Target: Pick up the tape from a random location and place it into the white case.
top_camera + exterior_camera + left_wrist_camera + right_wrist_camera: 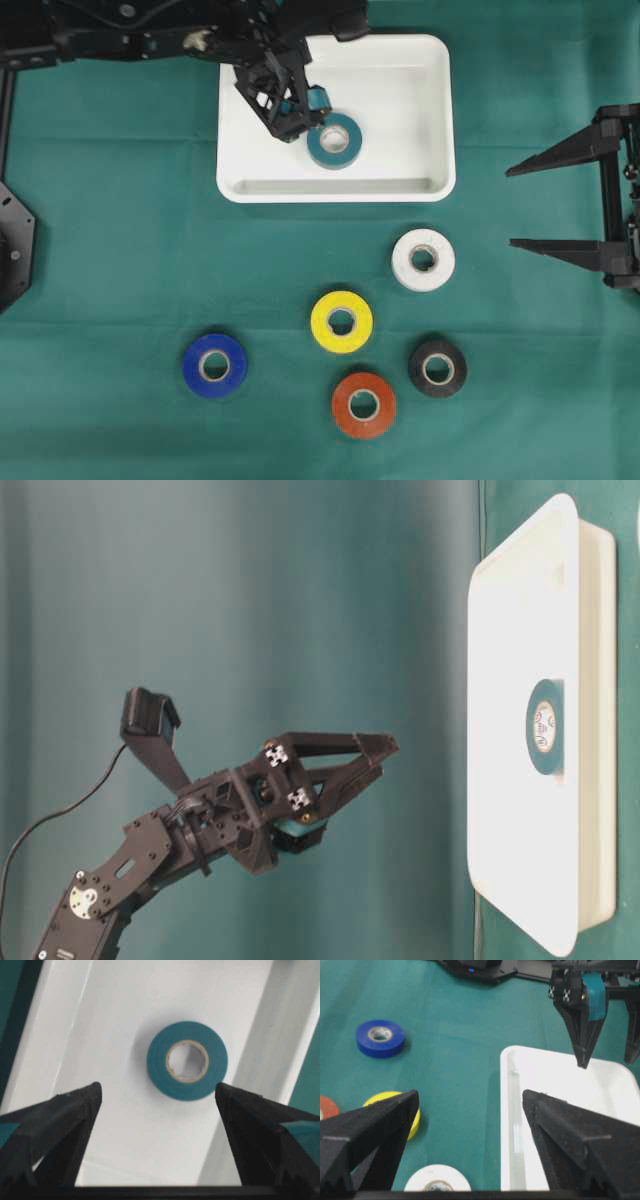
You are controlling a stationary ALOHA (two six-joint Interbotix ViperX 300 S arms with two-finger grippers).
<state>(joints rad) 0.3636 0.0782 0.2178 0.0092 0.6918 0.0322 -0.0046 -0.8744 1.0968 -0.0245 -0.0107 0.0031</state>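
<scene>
Inside the white case (430, 120), the glossy teal tape (334, 141) ring lies flat; at its ten o'clock, the left hand (297, 112) hangs wide open, empty.

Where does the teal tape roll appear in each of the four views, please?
Overhead: teal tape roll lies mid-tray in the white case, beside the left gripper.
Table-level: right of centre, seen at a slant, on the case floor.
Left wrist: centre, between the open jaws.
Right wrist: not visible.
Shared landmark: the white case.
</scene>
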